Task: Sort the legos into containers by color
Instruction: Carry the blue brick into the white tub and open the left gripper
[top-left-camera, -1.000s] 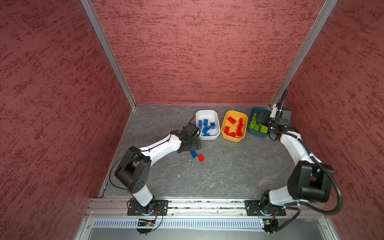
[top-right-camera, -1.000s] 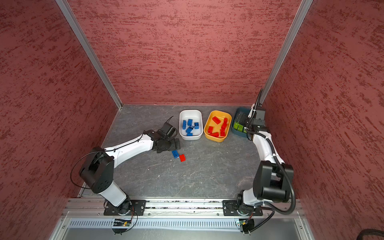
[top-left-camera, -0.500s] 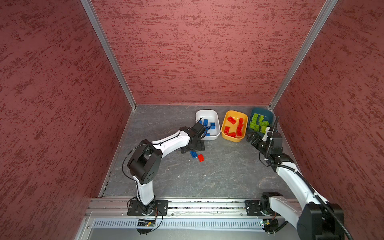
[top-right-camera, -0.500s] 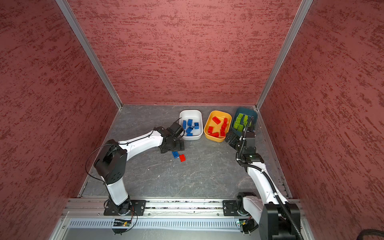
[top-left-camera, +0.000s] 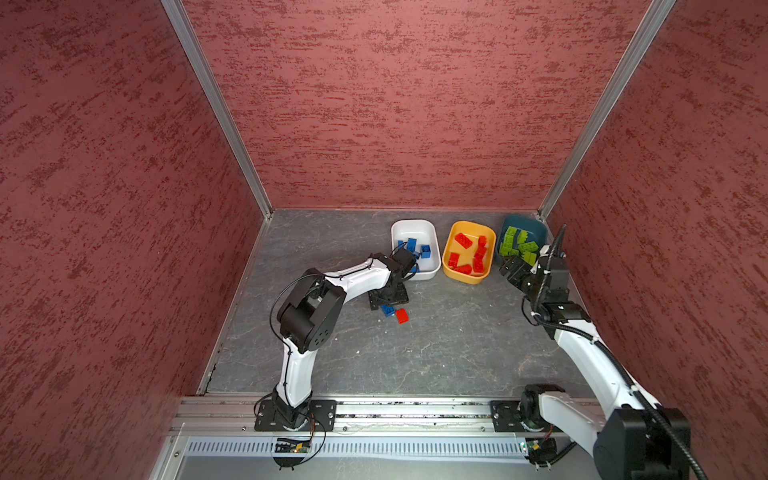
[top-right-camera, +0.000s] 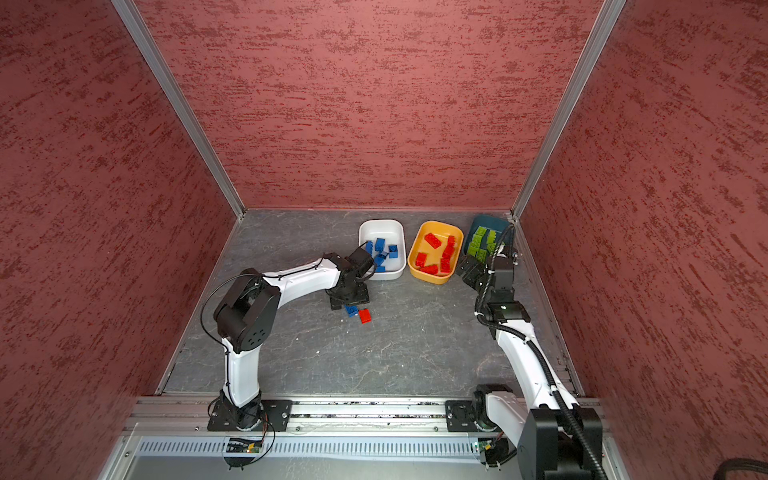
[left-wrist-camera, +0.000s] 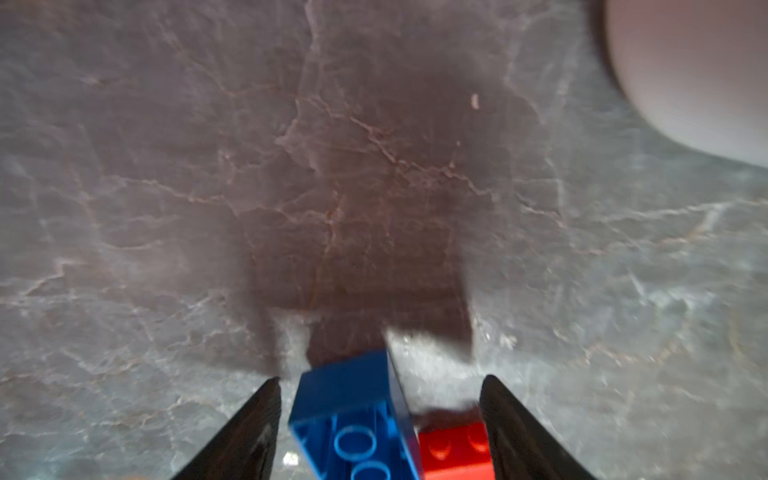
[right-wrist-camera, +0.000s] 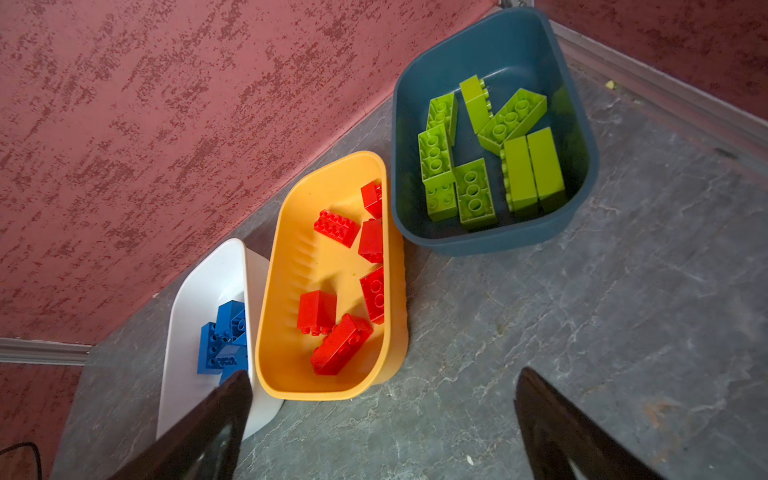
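Left gripper (left-wrist-camera: 381, 380) is down at the floor (left-wrist-camera: 166, 166), jaws apart around a blue brick (left-wrist-camera: 345, 399) and a red brick (left-wrist-camera: 453, 444) (both near the white tub (top-left-camera: 413, 230)). Right gripper (right-wrist-camera: 382, 374) hangs wide open, empty, near the teal tub (right-wrist-camera: 498, 45).

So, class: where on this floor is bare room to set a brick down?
Bare floor lies between the loose bricks and the front rail, and left of the white tub. Crowded: the tubs at back right, and round the loose bricks.

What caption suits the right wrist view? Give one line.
Open right gripper facing white tub of blue bricks, yellow tub of red bricks, teal tub of green bricks.
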